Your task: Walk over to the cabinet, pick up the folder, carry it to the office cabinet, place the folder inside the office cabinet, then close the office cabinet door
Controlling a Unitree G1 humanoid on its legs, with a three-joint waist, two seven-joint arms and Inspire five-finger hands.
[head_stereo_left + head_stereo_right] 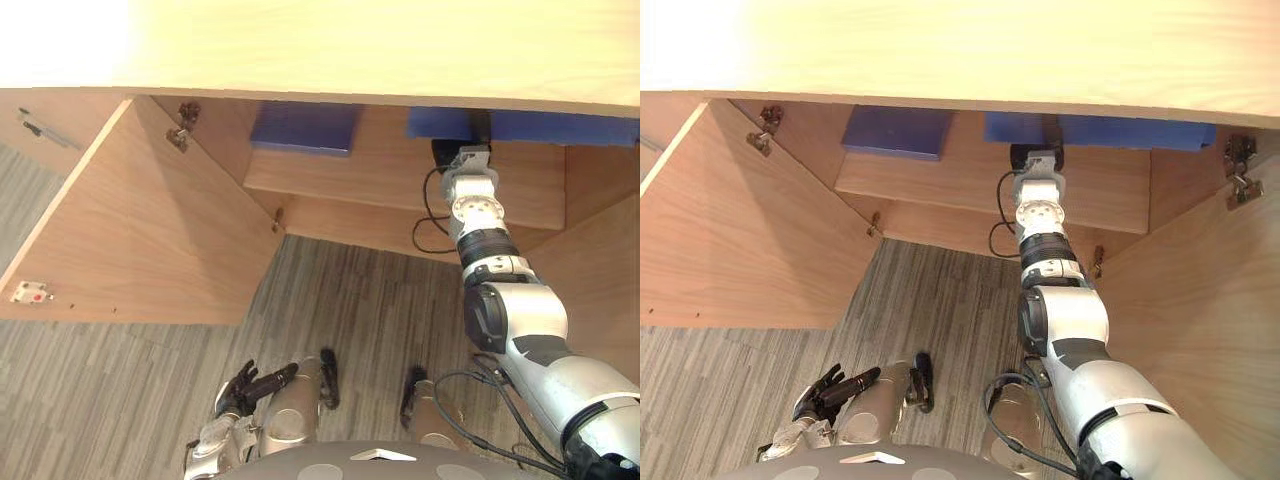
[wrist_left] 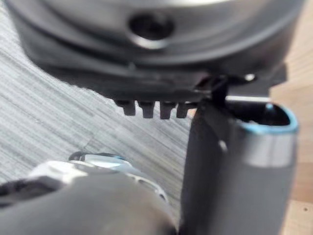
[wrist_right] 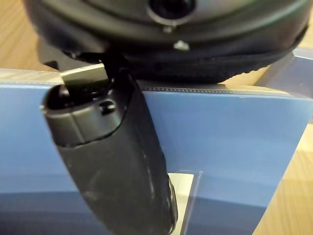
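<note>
Nearest, the left hand (image 1: pixel 245 387) is being held low above the carpet (image 1: pixel 350 300), fingers relaxed and holding nothing. Farther in, the right hand (image 3: pixel 113 157) is being extended into the open office cabinet (image 1: pixel 590 190), the blue folder (image 3: pixel 234 142) being held between its thumb and fingers. That hand is gripping the folder.

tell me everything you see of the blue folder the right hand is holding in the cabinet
The folder is flat and dark blue, with a smooth, plastic-looking cover and a white label pocket on it. It is held between the right hand's thumb and fingers inside the open cabinet, apart from a second blue folder to its left. The thumb of the right hand is pressed against its cover.
</note>
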